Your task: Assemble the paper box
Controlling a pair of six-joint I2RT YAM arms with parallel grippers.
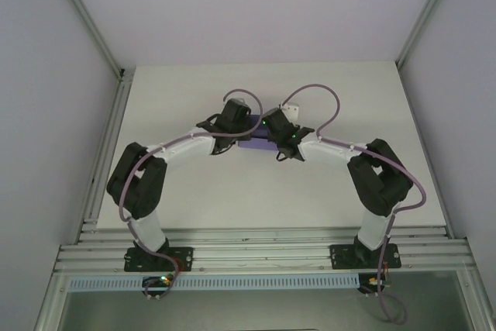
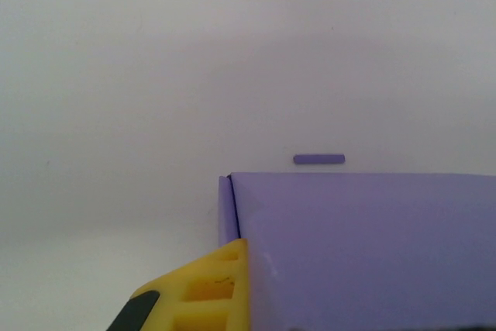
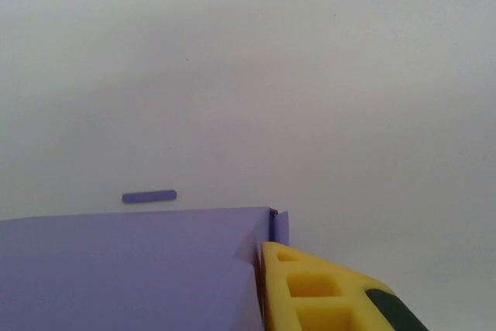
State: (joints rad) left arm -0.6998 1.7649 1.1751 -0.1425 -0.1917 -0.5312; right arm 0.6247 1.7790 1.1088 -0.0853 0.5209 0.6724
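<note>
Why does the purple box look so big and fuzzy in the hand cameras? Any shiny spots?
Left wrist view: the paper box sits very close to the lens, so it looks huge and soft-edged; soft grey shading lies on the table. Right wrist view: the same, with the yellow finger a bit blurry. Top view: even light, no glare.

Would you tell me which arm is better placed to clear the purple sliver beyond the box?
Left, probably: the sliver lies slightly nearer the left pincer than the right pincer; both grip the paper box.
</note>
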